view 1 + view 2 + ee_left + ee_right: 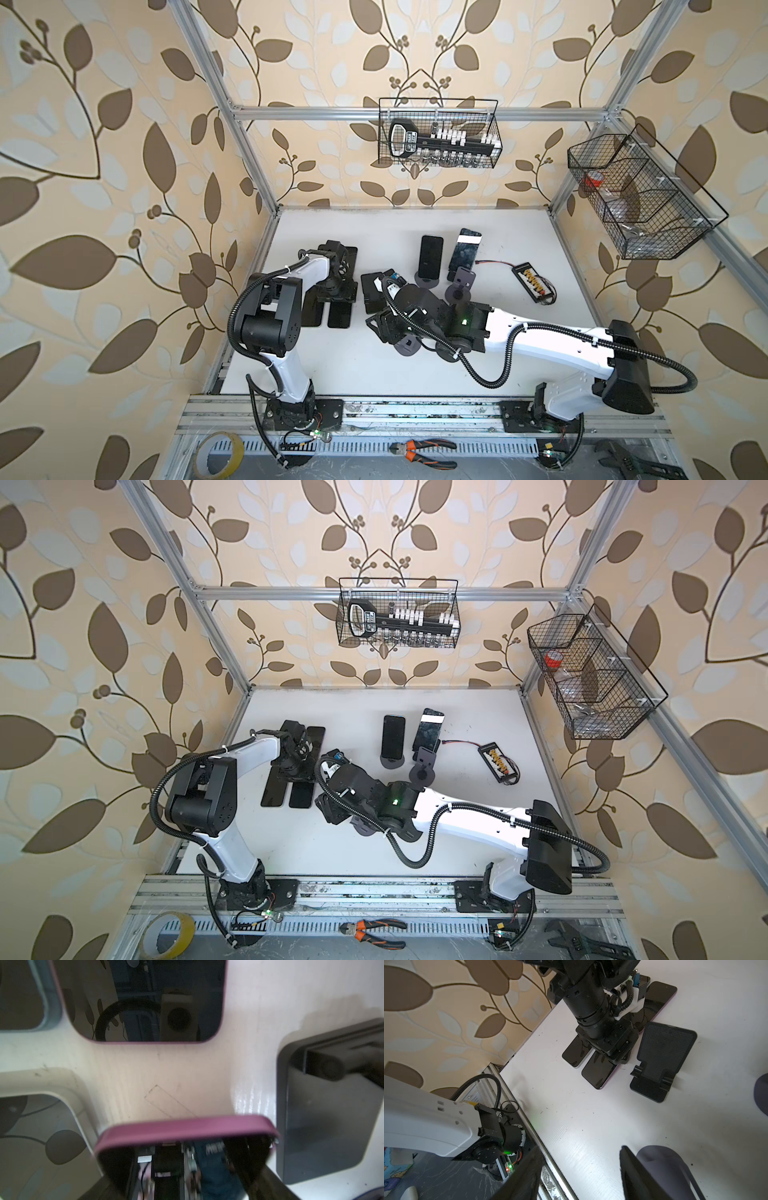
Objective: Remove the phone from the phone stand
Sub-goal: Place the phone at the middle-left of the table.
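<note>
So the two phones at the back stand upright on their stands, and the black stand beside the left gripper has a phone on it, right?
No, the black stand beside the left gripper is empty: the right wrist view shows its bare backrest and lip. The two back phones do stand upright on their stands, as both top views show.

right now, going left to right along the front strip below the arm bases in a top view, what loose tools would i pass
yellow tape roll → orange-handled pliers → black adjustable wrench
</note>
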